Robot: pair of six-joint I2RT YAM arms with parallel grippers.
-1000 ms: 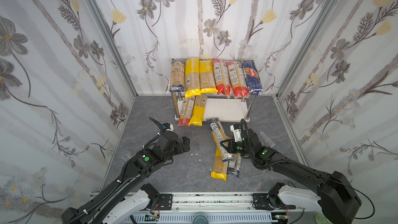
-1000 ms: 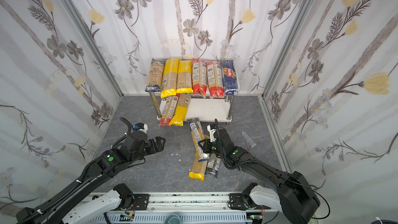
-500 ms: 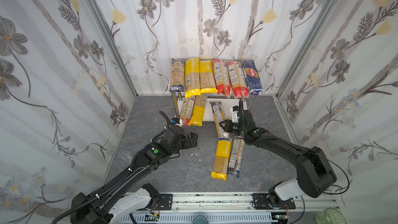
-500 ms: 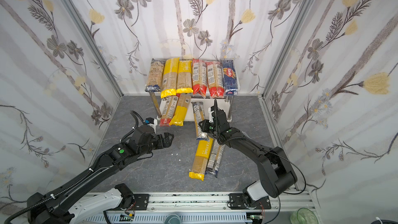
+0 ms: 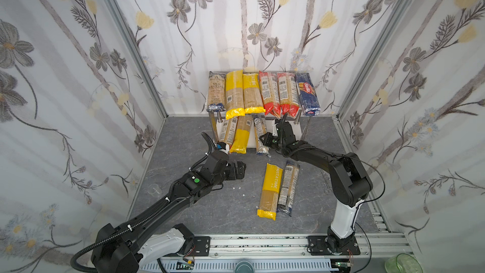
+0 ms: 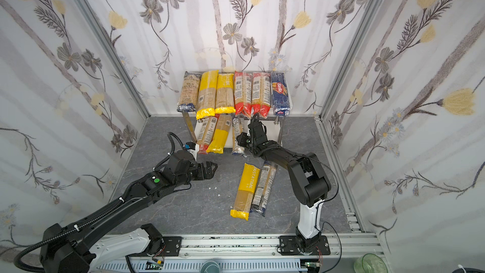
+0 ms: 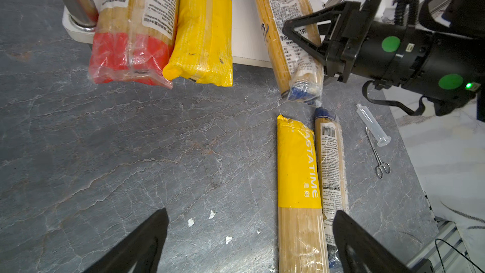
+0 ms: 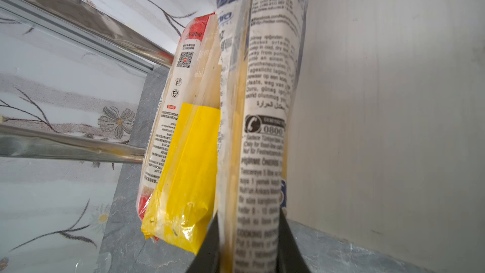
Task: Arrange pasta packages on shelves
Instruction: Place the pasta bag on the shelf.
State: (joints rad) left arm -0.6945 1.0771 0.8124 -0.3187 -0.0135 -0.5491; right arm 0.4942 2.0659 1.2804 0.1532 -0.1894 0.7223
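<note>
The shelves [image 5: 298, 128] [image 6: 271, 132] stand at the back wall. Their top board carries several pasta packages [image 5: 252, 93] [image 6: 224, 93] side by side. On the lower board [image 7: 244, 22] [image 8: 380, 101] lie a red-ended pack [image 7: 131, 35] and a yellow pack [image 7: 204, 35]. My right gripper [image 5: 265, 139] [image 6: 240, 140] [image 8: 249, 221] is shut on a blue-ended pack [image 5: 259, 132] [image 7: 288, 35] [image 8: 262, 127], whose far end reaches over the lower board beside the yellow one. My left gripper [image 5: 240, 170] [image 6: 212, 169] [image 7: 250, 214] hangs open over the bare floor. A yellow pack [image 5: 270, 190] [image 7: 296, 166] and a blue-ended pack [image 5: 287, 187] [image 7: 330, 166] lie on the floor right of it.
A clear syringe [image 7: 372, 124] and small metal scissors [image 7: 378, 158] lie on the floor near the right wall. White crumbs [image 7: 210, 215] dot the grey floor. A small clear cup [image 5: 154, 189] sits by the left wall. Flowered walls close in three sides.
My right gripper has carried the blue-ended pack from above the two floor packs back to the lower shelf. The left gripper has shifted a little to the right, still open.
</note>
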